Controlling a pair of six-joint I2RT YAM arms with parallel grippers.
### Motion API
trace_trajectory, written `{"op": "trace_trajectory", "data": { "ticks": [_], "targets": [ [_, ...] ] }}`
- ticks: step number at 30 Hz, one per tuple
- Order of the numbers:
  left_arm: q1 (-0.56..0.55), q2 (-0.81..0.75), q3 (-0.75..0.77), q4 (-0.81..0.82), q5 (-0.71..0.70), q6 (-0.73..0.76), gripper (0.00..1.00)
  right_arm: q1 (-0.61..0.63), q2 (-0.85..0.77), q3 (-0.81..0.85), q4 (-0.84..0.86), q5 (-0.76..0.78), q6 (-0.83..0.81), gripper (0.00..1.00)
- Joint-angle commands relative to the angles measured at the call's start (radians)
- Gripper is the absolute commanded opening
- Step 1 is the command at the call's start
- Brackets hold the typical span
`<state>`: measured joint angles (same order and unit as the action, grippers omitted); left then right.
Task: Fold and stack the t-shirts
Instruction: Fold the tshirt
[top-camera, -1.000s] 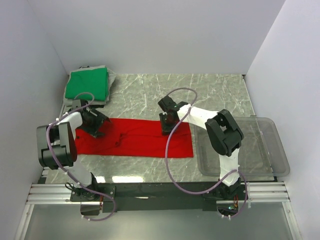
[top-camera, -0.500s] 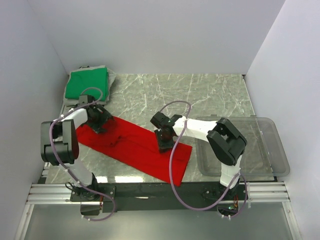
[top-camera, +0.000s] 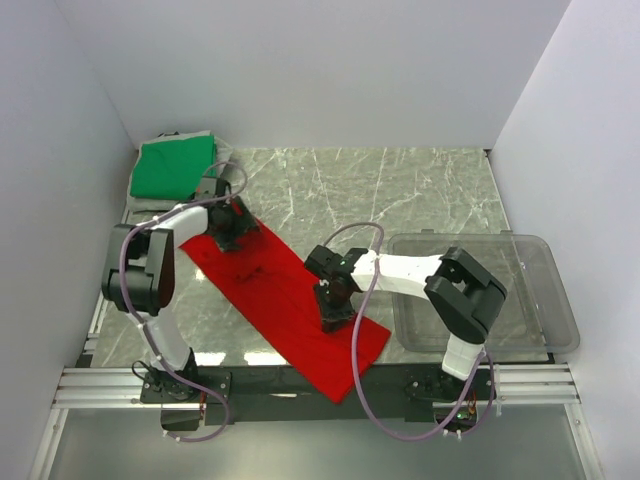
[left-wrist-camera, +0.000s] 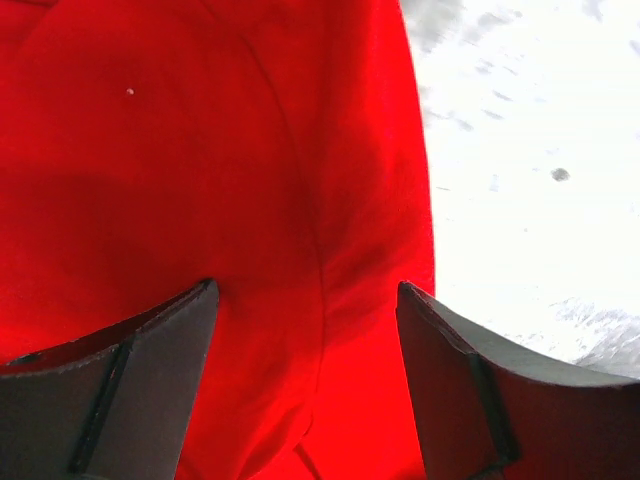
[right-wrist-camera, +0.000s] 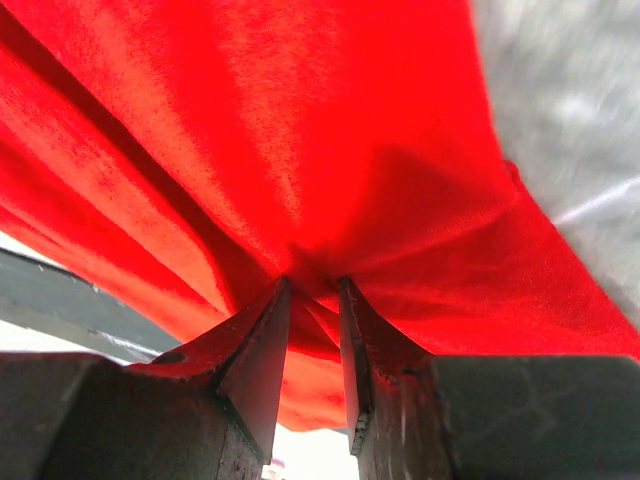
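Observation:
The red t-shirt (top-camera: 285, 305) lies as a long folded strip, diagonal from back left to front right, and its near end hangs over the table's front edge. My right gripper (top-camera: 335, 300) is shut on a pinch of red cloth (right-wrist-camera: 380, 150) near the strip's middle right, in the right wrist view (right-wrist-camera: 313, 283). My left gripper (top-camera: 232, 225) sits over the strip's back-left end with its jaws spread wide over flat red cloth (left-wrist-camera: 200, 150), in the left wrist view (left-wrist-camera: 305, 287). The green t-shirt (top-camera: 175, 165) lies folded in the back-left corner.
A clear plastic bin (top-camera: 520, 290) stands at the right side of the marble table (top-camera: 400, 190). The green shirt rests on a grey cloth layer by the left wall. The black front rail (top-camera: 300, 385) runs below the table edge.
The red strip has swung from lying level to diagonal. My right gripper pulled its end toward the front edge. My left gripper moved back and to the right along the far end.

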<state>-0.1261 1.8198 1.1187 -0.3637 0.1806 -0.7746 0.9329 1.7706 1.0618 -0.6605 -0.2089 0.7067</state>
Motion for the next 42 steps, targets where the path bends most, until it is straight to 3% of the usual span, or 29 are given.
{"op": "trace_trajectory", "data": {
  "ticks": [1,8,14,27,35,42],
  "targets": [
    [-0.076,0.122,-0.02,-0.081,-0.05,0.021,0.8,0.026,-0.023,-0.072,-0.088,-0.006,0.023,0.34],
    [-0.207,0.209,0.116,-0.121,-0.052,0.018,0.8,0.038,-0.088,-0.135,-0.082,-0.02,0.046,0.34],
    [-0.251,0.32,0.279,-0.175,-0.056,0.032,0.79,0.043,-0.085,-0.12,-0.05,-0.058,0.069,0.34],
    [-0.254,0.625,0.78,-0.299,-0.11,0.199,0.79,0.073,0.058,0.078,-0.016,-0.08,0.148,0.34],
    [-0.254,0.736,0.998,-0.261,-0.093,0.262,0.8,0.099,0.107,0.179,-0.022,-0.044,0.191,0.34],
    [-0.253,0.78,1.089,-0.163,0.003,0.25,0.8,0.106,0.081,0.231,-0.042,-0.012,0.18,0.36]
  ]
}}
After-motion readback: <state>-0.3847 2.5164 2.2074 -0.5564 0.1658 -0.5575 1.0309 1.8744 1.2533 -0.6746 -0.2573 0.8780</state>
